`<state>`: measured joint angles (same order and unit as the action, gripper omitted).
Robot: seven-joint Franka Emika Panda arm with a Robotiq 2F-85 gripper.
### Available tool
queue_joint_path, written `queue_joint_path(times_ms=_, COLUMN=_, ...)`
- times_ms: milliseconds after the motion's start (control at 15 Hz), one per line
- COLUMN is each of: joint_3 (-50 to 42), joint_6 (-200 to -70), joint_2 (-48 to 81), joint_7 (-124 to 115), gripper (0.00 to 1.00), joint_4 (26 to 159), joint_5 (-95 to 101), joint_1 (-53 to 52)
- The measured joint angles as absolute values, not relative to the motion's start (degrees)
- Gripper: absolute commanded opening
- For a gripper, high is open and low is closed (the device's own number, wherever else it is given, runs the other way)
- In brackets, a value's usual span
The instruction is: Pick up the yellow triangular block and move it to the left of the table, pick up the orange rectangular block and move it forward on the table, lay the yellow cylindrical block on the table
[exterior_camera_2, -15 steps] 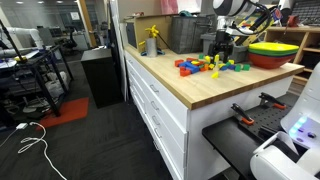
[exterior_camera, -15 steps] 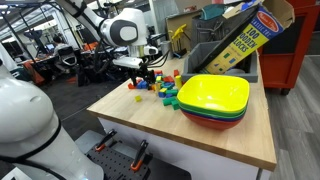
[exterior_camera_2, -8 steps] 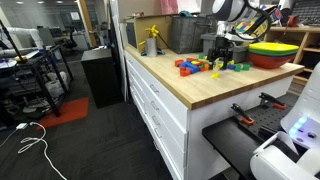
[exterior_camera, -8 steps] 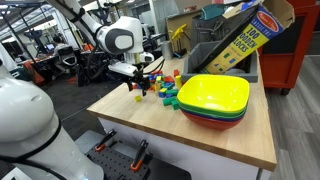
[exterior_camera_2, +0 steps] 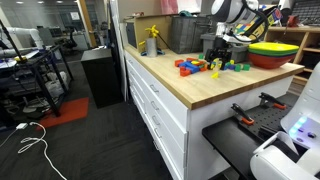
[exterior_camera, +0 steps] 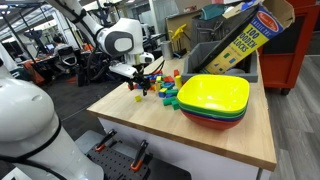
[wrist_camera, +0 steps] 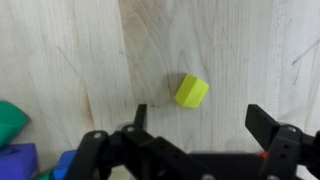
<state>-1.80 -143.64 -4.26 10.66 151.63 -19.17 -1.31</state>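
Wrist view shows the small yellow wooden block (wrist_camera: 191, 90), faceted and lying corner-on, on the bare pale wood-grain table (wrist_camera: 60, 50). It is clear of the pile of coloured toy blocks (wrist_camera: 15, 150). I take it for the triangular one, though its shape is not plain. It has no clear long axis, and its edges lie skewed to the line between the fingers (wrist_camera: 265, 125). The black gripper (wrist_camera: 200, 125) hangs over it on the same side of the pile, spread wide and empty. Sideways the block sits roughly centred in the gap, so a straight descent looks enough.
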Motion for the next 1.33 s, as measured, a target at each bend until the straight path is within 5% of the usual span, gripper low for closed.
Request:
queue_joint_path(times_ms=67, joint_3=-1.8, joint_6=-143.6, joint_2=-4.2, joint_7=10.7, gripper=1.0, joint_4=151.9, joint_5=-19.5, joint_1=-1.3)
queue_joint_path(times_ms=133, joint_3=-1.7, joint_6=-143.6, joint_2=-4.1, joint_7=10.7, gripper=0.75, joint_4=152.1, joint_5=-19.7, joint_1=-1.4)
queue_joint_path(times_ms=200, joint_3=-1.7, joint_6=-143.6, joint_2=-4.0, joint_7=10.7, gripper=0.74, joint_4=152.4, joint_5=-19.8, joint_1=-1.5)
queue_joint_path(times_ms=800, joint_3=-0.4, joint_6=-144.3, joint_2=-2.0, joint_7=10.7, gripper=0.05, joint_4=152.1, joint_5=-19.9, joint_1=-2.0)
queue_joint_path(times_ms=1333, joint_3=-0.7, joint_6=-144.3, joint_2=-2.8, joint_7=10.7, gripper=0.05, joint_4=150.5, joint_5=-18.9, joint_1=-1.4)
